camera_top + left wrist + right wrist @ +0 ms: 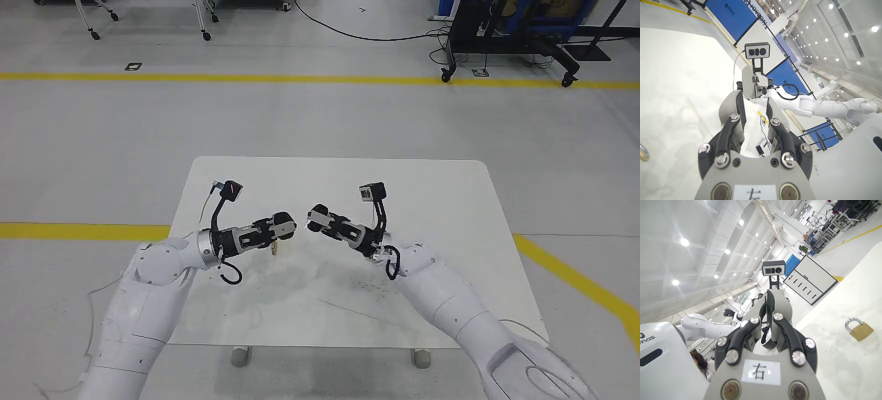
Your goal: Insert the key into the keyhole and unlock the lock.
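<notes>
Bearing a padlock (860, 330), white table (829, 366), grey floor (300, 130)

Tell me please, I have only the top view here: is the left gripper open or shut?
Observer: Open. The left wrist view shows the left gripper with its jaws well apart and nothing between them.
Operator: And the right one?
Observer: The right gripper is shut, jaws closed tight together. I cannot tell whether anything thin is pinched there.
Operator: How does the lock lie?
Observer: The brass padlock stands upright on the table, and neither gripper touches it.
</notes>
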`<state>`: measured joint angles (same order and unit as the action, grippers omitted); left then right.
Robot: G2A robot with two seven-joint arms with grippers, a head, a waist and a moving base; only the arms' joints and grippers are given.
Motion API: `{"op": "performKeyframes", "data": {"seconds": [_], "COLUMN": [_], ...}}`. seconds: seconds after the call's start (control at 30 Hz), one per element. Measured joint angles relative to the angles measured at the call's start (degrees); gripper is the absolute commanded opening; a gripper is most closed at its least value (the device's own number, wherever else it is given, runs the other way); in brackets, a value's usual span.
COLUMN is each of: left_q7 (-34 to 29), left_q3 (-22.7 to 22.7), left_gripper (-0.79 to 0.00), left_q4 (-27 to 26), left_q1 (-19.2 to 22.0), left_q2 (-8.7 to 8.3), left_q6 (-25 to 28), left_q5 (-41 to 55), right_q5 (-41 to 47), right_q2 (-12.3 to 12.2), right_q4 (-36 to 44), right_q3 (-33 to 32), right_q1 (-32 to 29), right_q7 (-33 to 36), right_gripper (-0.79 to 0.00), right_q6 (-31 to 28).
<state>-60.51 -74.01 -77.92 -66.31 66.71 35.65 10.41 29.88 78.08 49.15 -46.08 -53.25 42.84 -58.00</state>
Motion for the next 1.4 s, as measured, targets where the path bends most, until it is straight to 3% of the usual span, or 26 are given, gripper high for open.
{"op": "performKeyframes", "data": {"seconds": [0.2, 0.53, 0.8, 0.87, 1.4], "left_q7": [0.2, 0.8, 1.1, 1.3, 4.5], "left_q3": [1.0, 1.4, 2.6, 2.7, 1.9], "left_gripper": [-0.570, -0.585, -0.720, -0.785, -0.785], "left_q4": [0.4, 0.6, 0.6, 0.7, 1.3], "left_q1": [0.5, 0.9, 1.0, 1.1, 1.2], "left_q2": [-0.16, -0.63, -0.87, -0.94, -1.63], "left_q6": [-0.5, -1.4, -2.5, -2.6, -4.1], "left_q5": [0.3, 0.2, -0.7, -0.7, -0.7], "right_q5": [-2.9, -7.4, -10.4, -10.9, -12.9], "right_q2": [2.5, 5.1, 6.4, 6.6, 7.5], "right_q4": [-1.4, -2.5, -3.3, -3.4, -3.7], "right_q3": [-3.8, -8.4, -10.4, -10.9, -12.5], "right_q1": [-0.4, -1.2, -1.5, -1.6, -2.1], "right_q7": [3.3, 3.4, 3.4, 3.4, 3.4], "right_gripper": [-0.785, -0.785, -0.785, -0.785, -0.785], "right_q6": [0.0, 0.0, 0.0, 0.0, 0.0]}}
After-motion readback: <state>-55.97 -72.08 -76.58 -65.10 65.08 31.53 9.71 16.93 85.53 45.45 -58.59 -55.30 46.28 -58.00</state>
